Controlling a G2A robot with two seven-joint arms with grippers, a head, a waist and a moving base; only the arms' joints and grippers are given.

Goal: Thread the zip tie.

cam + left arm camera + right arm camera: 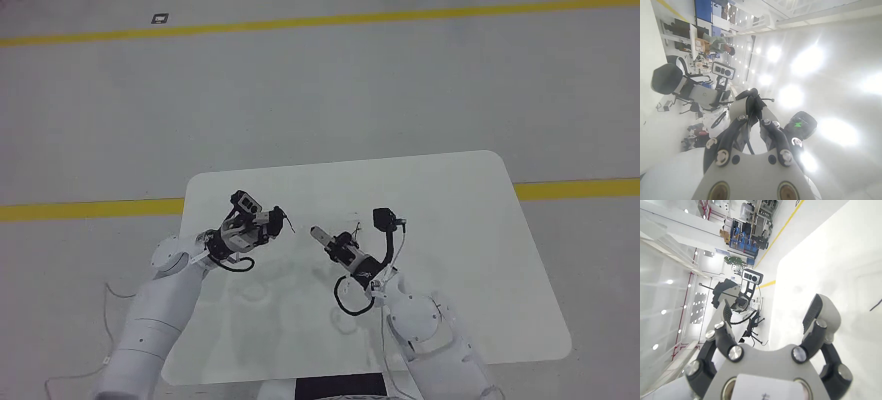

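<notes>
Your left hand [753, 98] is pressed together on a black zip tie [767, 99]. In the left wrist view the strap runs between the fingers, and one thin end with a small square head sticks out sideways past the fingertips. The other part of the strap trails back between the finger links toward the wrist.

From above, that left hand [272, 218] is held over the left half of the white bench [450, 200], with the zip tie [288, 222] projecting from it toward the other arm.

Your right hand [770, 302] is spread wide, and nothing lies between its ribbed pads [811, 311]. In the top view the right hand [318, 235] is near the middle of the bench, facing the left hand. The two are close but apart, and the tie's free end falls short of touching the right hand.

Seen from the right wrist, the left hand [725, 294] appears farther off. The zip tie [719, 290] crosses it as a straight dark line, with its head end out in the air clear of the fingers. You cannot tell from these views whether the tie's tip has entered its head.
</notes>
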